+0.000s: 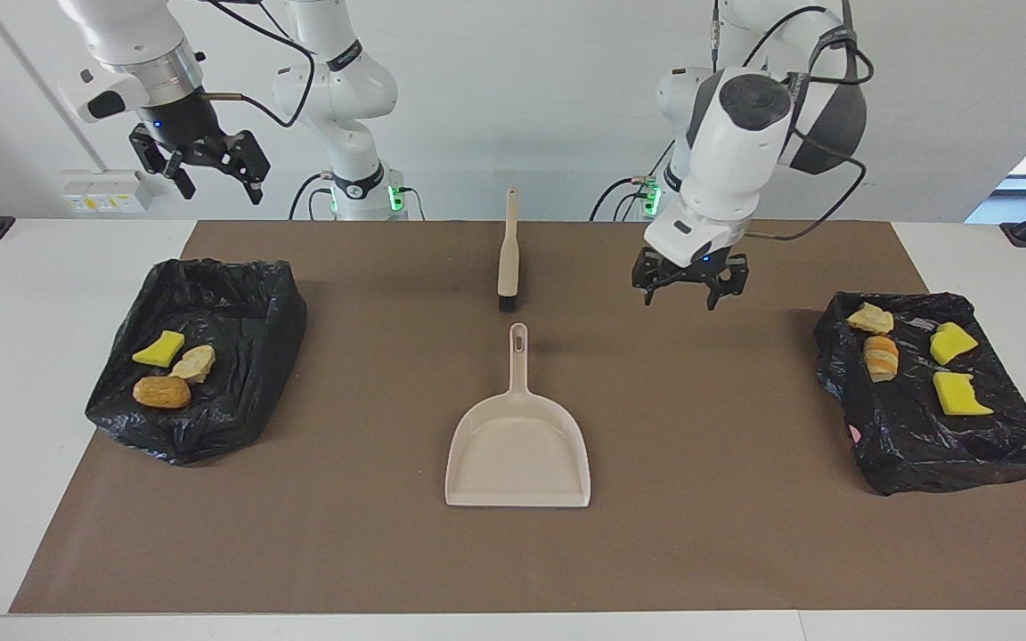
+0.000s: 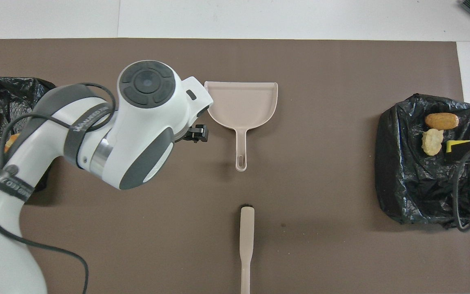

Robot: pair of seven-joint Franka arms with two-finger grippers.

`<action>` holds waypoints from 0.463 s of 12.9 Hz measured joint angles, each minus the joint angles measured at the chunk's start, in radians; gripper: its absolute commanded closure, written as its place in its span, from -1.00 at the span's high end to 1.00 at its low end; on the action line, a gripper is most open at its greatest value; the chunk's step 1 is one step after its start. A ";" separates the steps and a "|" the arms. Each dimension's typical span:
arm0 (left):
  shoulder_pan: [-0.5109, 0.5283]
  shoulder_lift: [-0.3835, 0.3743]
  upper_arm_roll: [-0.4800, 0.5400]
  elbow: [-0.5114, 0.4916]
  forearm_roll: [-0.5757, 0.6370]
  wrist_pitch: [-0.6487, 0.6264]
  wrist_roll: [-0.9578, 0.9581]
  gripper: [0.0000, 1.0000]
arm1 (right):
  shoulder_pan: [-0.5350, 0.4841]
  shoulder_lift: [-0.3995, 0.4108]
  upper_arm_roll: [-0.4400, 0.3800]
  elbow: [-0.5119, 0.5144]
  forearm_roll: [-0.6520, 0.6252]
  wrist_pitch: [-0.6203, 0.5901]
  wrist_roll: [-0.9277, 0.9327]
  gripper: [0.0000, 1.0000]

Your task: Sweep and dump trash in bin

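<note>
Your left tool hangs spread and empty over bare mat, between the dustpan and one black bin. Your right tool waits spread above the other bin. The trash lies in both bins: four scraps in one, three in the other.
</note>
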 measured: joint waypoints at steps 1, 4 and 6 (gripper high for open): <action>0.015 -0.033 0.025 -0.004 -0.002 -0.026 0.065 1.00 | 0.000 0.000 0.000 0.000 0.000 0.000 0.000 1.00; 0.029 -0.102 0.113 -0.001 -0.005 -0.068 0.155 1.00 | 0.000 0.000 0.000 0.000 0.000 0.000 0.000 1.00; 0.056 -0.121 0.129 0.045 -0.018 -0.132 0.220 1.00 | 0.000 0.000 0.000 0.000 0.000 0.000 0.000 1.00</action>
